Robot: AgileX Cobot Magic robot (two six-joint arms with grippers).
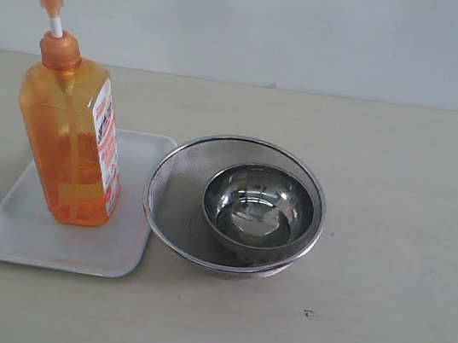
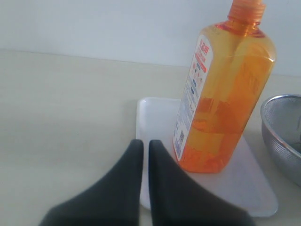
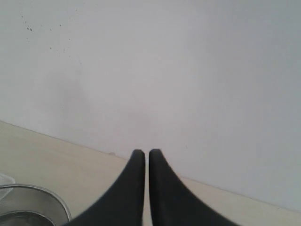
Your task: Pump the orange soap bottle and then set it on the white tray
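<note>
Table (image 1: 396, 265), pale beige, meets bare white wall (image 1: 319, 30); orange soap bottle (image 1: 67, 147) upright on white tray (image 1: 29, 241); left tool (image 2: 146, 142), right tool (image 3: 146, 152) pinched together, empty.

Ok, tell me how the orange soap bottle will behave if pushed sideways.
Probably tippy: the orange soap bottle is tall on a narrow base. Seemingly only about a third full, so lighter than when full. Its smooth base may slide on the white tray.

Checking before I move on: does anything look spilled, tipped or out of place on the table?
Nothing stands out. The orange soap bottle stands upright on the white tray, with no soap visible around it. The steel bowl sits inside the mesh strainer, right beside the tray.
</note>
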